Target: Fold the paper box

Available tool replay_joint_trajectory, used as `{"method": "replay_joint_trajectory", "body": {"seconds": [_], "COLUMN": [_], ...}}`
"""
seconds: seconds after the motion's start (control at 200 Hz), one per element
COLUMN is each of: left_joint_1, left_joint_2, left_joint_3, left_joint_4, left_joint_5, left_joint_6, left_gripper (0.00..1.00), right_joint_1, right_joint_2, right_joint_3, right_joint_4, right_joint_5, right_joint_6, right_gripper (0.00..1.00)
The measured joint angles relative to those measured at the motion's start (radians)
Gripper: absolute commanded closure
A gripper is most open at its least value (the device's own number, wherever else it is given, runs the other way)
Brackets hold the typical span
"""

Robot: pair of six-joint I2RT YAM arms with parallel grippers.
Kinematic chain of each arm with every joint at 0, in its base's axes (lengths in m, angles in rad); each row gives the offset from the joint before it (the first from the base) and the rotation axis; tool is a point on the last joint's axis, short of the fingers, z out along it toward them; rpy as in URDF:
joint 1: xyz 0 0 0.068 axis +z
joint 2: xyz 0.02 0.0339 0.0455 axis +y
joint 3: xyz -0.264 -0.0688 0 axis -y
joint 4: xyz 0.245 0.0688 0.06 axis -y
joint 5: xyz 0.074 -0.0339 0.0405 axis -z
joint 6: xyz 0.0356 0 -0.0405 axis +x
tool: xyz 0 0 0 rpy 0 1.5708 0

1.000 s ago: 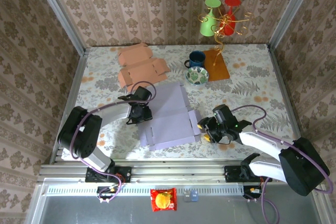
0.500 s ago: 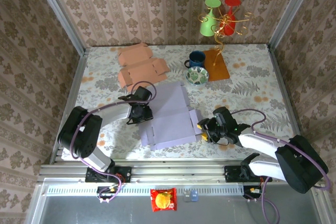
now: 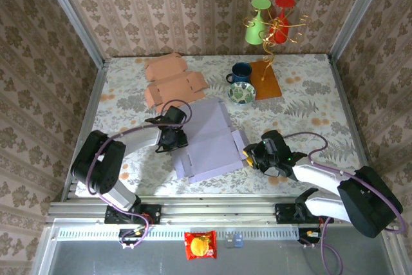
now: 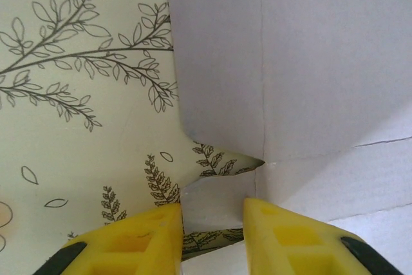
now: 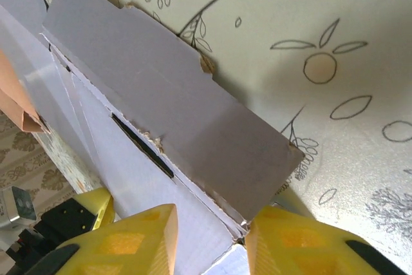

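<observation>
Paper box [image 3: 209,140], a lilac die-cut sheet not yet folded up, lies mostly flat in the middle of the patterned table [image 3: 302,120], between the two arms.

The left gripper [image 3: 172,138] sits at the sheet's left edge. Its yellow jaws stand narrow with a small tab [image 4: 215,201] between them. I cannot tell if they pinch the tab or only bracket it. It looks placed there to anchor the sheet while the other side is worked.

The right gripper [image 3: 254,156] is at the right edge, where a long side flap [image 5: 167,101] tilts up along its crease. Its jaws are narrow and straddle the near end of that flap. Whether they touch it is unclear. This hold probably serves to stand the flap upright as a wall.

The flap's torn-looking crease and a slot beside it are close to the right fingers, so a pull could snag there.

A tan cardboard blank [image 3: 172,80] lies just beyond the sheet's far left corner, and a bowl [image 3: 242,93] just beyond its far right corner. Open table lies to the right and near side.
</observation>
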Motion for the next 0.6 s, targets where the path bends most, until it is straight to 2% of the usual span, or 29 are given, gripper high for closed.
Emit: {"method": "replay_joint_trajectory", "body": {"seconds": [0.23, 0.405, 0.485, 0.6], "left_joint_1": [-0.001, -0.001, -0.001, -0.018], "left_joint_2": [0.002, 0.003, 0.002, -0.017], "left_joint_3": [0.000, 0.000, 0.000, -0.001], "left_joint_4": [0.001, 0.001, 0.002, 0.011], "left_joint_5": [0.000, 0.000, 0.000, 0.002], "left_joint_6": [0.000, 0.000, 0.002, 0.026], "left_gripper": [0.70, 0.69, 0.66, 0.56], "right_joint_1": [-0.001, -0.001, -0.001, -0.002], "right_joint_2": [0.004, 0.021, 0.022, 0.016], "right_joint_3": [-0.001, -0.001, 0.000, 0.006], "right_joint_4": [0.005, 0.006, 0.005, -0.011], "right_joint_5": [0.022, 0.029, 0.031, 0.046], "right_joint_6": [-0.021, -0.026, -0.030, -0.030], "right_gripper": [0.84, 1.00, 1.00, 1.00]}}
